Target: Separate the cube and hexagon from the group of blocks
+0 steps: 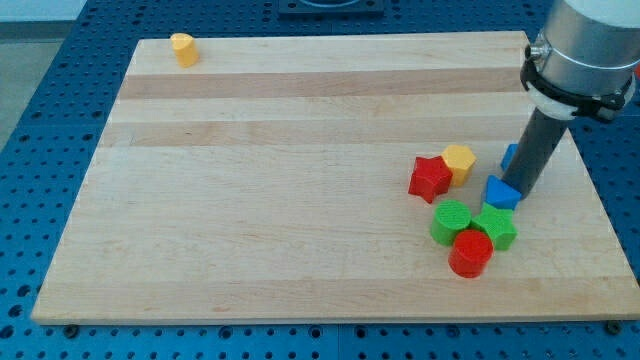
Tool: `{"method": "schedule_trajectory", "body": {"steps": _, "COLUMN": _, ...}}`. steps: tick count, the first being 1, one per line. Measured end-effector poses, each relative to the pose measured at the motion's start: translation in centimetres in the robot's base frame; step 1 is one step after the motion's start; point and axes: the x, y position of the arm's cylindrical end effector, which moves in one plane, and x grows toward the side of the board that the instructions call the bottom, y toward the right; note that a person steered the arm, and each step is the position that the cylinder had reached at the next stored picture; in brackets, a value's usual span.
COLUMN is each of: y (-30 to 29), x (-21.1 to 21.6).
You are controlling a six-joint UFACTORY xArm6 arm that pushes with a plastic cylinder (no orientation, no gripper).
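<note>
Single raised oblique view over the board (300,120)

We are finding no readable text, label, brand, number or sign on anything in this view.

- Lab bench, robotics test setup.
- Blue perforated breadboard-style table (60,60), a regular hole grid on every side of the board: lab fixture plate, not furniture.
- Plain wooden board (280,180) laid flat on it as a work surface.
- My arm (580,50) enters at 2 o'clock: grey industrial housing with a dark rod below.
- Small coloured plastic blocks (465,205) clustered at 4 o'clock, with one yellow block (183,48) alone at 11 o'clock: test props, not household items.
- Dark mount (325,8) at 12 o'clock, cut off by the frame.
</note>
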Motion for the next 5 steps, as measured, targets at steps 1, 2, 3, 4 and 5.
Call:
{"method": "schedule_trajectory", "body": {"steps": 1, "y": 1.6, "x": 0.4}}
{"method": "schedule_trajectory", "body": {"steps": 2, "y": 4.6, "x": 0.6}}
{"method": "schedule_trajectory", "body": {"steps": 3, "y": 5.5, "x": -0.5}}
{"method": "schedule_trajectory", "body": {"steps": 4, "y": 5.1, "x": -2.7}}
{"method": "schedule_trajectory", "body": {"steps": 5, "y": 3.5, "x": -4.5}}
